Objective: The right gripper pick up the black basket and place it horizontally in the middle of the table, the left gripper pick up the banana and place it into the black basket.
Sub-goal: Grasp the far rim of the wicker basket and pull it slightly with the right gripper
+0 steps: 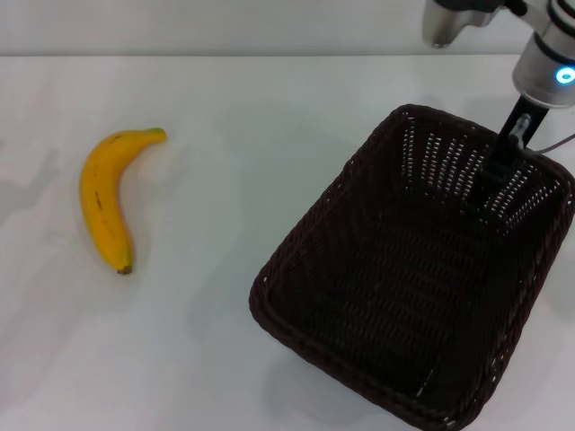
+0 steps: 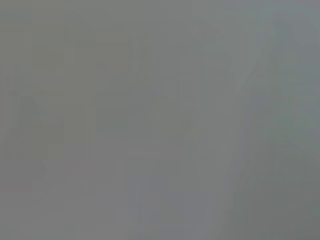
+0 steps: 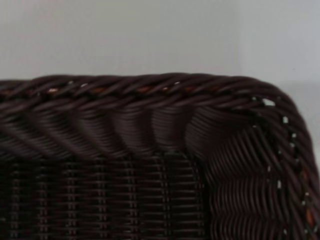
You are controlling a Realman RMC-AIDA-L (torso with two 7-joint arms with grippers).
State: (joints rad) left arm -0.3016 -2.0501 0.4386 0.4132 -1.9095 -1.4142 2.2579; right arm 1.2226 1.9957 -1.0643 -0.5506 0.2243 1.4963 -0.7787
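Head view: black basket [image 1: 409, 278] resting on the white bench [image 1: 234, 144], right of centre, set at an angle. Right gripper [image 1: 497, 172] lowered at the basket's far right wall, fingers straddling the wall; pinching or merely spread cannot be told. Banana [image 1: 105, 197] lying well apart on the left.

Left wrist view: uniform grey only; left gripper not visible.

Right wrist view: close-up of the black basket [image 3: 150, 150], braided rim and inner corner.
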